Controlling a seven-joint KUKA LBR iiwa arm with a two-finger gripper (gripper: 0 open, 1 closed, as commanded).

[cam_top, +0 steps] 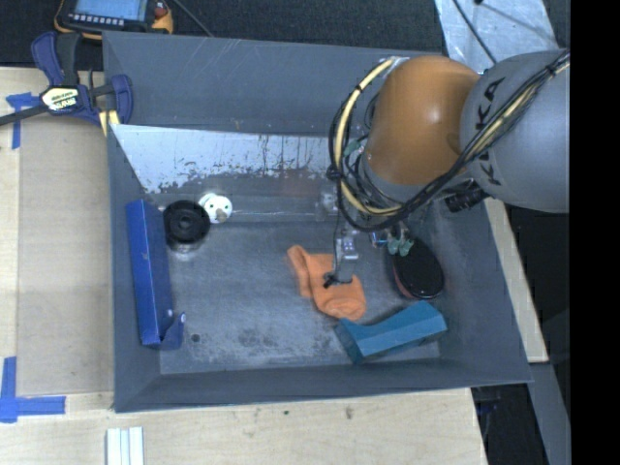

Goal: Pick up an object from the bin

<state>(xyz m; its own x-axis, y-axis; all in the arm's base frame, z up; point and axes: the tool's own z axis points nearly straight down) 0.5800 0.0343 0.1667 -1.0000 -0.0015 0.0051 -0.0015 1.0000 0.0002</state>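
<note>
- The gripper (pixel 341 264) is down on a crumpled orange cloth (pixel 327 291) in the right half of the bin (pixel 252 356). I cannot tell whether it is spread or closed.
- Just past it, toward the near wall, a blue block (pixel 392 329) touches the cloth's edge.
- Close on its right lies a black oval thing (pixel 418 271).
- Well away on its left are a black round thing (pixel 184 223), a small white thing (pixel 215 207) and a long blue bar (pixel 145 269).

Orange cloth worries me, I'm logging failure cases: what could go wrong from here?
The tool sits over the crumpled orange cloth; soft folds might slip free or only partly lift. The blue block lies right beside the cloth's lower edge and could get dragged. The black oval object close by might be nudged.
</note>
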